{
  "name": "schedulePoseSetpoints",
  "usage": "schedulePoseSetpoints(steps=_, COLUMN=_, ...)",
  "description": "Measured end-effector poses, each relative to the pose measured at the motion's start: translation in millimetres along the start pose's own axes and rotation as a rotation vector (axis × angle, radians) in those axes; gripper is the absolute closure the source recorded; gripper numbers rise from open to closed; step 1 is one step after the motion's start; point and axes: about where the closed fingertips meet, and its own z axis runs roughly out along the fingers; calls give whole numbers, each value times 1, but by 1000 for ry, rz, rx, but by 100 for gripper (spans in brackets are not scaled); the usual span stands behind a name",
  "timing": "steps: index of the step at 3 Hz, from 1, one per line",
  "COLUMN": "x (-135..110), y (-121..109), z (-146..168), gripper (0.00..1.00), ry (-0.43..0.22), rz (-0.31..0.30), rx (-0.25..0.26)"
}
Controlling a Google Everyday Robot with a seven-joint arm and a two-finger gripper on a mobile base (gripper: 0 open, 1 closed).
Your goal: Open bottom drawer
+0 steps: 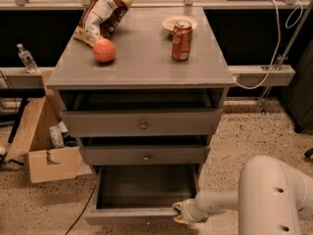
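Observation:
The bottom drawer point(132, 215) is the lowest of three grey drawers and stands pulled well out, with its dark grey interior point(146, 186) showing. Its front sits at the bottom edge of the view and its small knob shows. My gripper point(179, 213) is at the right end of that drawer front, at the top edge, on the end of the white arm point(230, 199). The middle drawer point(144, 155) and the top drawer point(142, 124) each show a small brass knob and stand slightly out.
The cabinet top point(142, 58) holds a red soda can point(181, 40), an orange ball point(104, 50), a chip bag point(100, 13) and a small plate point(178, 21). An open cardboard box point(41, 146) sits on the floor to the left. A water bottle point(27, 58) stands at the left.

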Motion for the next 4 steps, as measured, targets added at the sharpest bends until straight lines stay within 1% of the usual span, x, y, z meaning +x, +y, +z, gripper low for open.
schedulePoseSetpoints(steps=1, x=-1, y=0, z=-2, gripper=97, ry=0, rz=0, rx=0)
schedulePoseSetpoints(steps=2, x=-1, y=0, z=-2, gripper=81, ry=0, rz=0, rx=0)
schedulePoseSetpoints(steps=3, x=-1, y=0, z=-2, gripper=58, ry=0, rz=0, rx=0)
schedulePoseSetpoints(steps=4, x=-1, y=0, z=-4, gripper=28, ry=-2, rz=-1, rx=1)
